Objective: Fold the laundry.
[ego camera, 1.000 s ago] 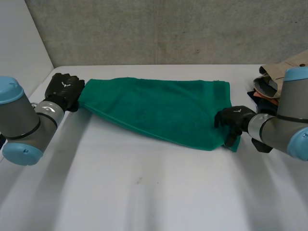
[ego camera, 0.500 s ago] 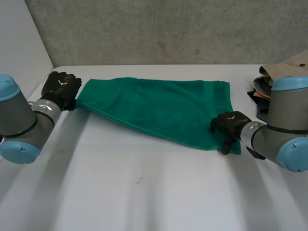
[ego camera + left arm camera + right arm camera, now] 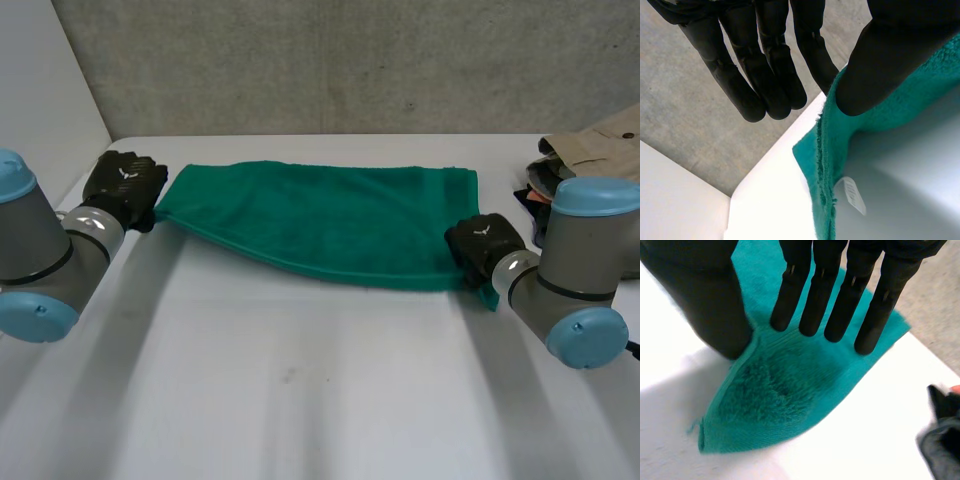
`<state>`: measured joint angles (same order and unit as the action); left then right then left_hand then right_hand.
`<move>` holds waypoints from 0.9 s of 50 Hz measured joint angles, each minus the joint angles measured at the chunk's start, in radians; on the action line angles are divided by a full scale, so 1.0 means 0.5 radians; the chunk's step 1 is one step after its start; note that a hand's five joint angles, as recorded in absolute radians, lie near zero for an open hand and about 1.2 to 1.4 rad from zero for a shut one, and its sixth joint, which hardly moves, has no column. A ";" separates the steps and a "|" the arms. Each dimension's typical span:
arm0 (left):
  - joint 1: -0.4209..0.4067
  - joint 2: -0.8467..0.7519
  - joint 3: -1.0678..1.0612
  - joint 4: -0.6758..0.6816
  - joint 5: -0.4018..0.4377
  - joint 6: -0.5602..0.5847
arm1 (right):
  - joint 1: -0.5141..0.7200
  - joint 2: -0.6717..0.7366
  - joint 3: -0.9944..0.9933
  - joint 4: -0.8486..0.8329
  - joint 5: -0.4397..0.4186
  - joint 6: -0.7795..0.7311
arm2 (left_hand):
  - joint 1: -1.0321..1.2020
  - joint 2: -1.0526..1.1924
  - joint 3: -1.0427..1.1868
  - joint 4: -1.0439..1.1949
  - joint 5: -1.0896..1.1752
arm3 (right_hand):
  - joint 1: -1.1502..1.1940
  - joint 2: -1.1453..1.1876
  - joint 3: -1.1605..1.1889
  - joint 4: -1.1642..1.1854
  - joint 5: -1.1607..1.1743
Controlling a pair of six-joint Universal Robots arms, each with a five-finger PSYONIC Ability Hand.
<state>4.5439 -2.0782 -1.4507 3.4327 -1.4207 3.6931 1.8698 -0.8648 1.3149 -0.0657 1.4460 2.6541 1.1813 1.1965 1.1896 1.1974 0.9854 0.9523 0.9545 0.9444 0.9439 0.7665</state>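
A green towel (image 3: 330, 215) lies stretched across the white table (image 3: 300, 390) between my two hands. My left hand (image 3: 125, 185) is at its left corner, which is drawn to a point. In the left wrist view the thumb (image 3: 875, 75) presses the towel (image 3: 825, 165) against the straight fingers (image 3: 765, 75); a white label (image 3: 852, 196) hangs on the hem. My right hand (image 3: 480, 242) is at the towel's near right corner. There the thumb (image 3: 705, 295) and the straight fingers (image 3: 835, 300) pinch the bunched towel (image 3: 775, 390), and the corner tip pokes out beyond them.
A pile of other clothes (image 3: 590, 150), beige and dark, lies at the table's far right, just behind my right arm; a dark piece of it (image 3: 942, 440) is beside the towel. A concrete wall runs behind the table's far edge.
My right hand has turned onto the towel's near right corner and closed on it, drawing the near edge straighter. The left hand has shifted slightly left, still holding its corner.
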 measured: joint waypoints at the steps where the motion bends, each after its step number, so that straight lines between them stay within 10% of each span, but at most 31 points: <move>1: -0.002 0.013 -0.006 -0.028 -0.008 0.012 | -0.003 -0.018 0.014 -0.016 0.003 -0.001 | 0.000 0.000 0.000 0.000 0.000 | 0.107 0.106 0.122 0.121 0.122; 15: -0.008 0.229 -0.201 -0.466 -0.085 0.335 | -0.105 -0.211 0.125 0.157 -0.109 -0.173 | 0.000 0.000 0.000 0.000 0.000 | 0.372 0.431 0.477 0.499 0.462; 28: 0.032 0.528 -0.512 -1.373 -0.136 0.810 | -0.344 -0.594 0.307 1.702 -0.142 -1.173 | 0.000 0.000 0.000 0.000 0.000 | 0.372 0.431 0.484 0.505 0.505; 35: -0.025 0.460 -0.344 -1.416 -0.088 0.902 | -0.284 -0.596 0.284 1.460 -0.129 -1.209 | 0.000 0.000 0.001 0.000 0.000 | 0.372 0.431 0.484 0.505 0.519; 45: -0.174 -0.025 0.647 -0.794 -0.151 0.731 | -0.139 -0.256 -0.407 0.815 0.014 -0.836 | 0.000 0.000 0.002 0.001 0.000 | 0.372 0.431 0.484 0.505 0.519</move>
<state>4.4570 -2.0906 -1.1273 3.0355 -1.4960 4.0584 1.8002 -0.9926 1.1113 0.3419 1.4531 2.2362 1.1813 1.1965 1.1904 1.1979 0.9854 1.1382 1.1701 1.1865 1.1965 1.0260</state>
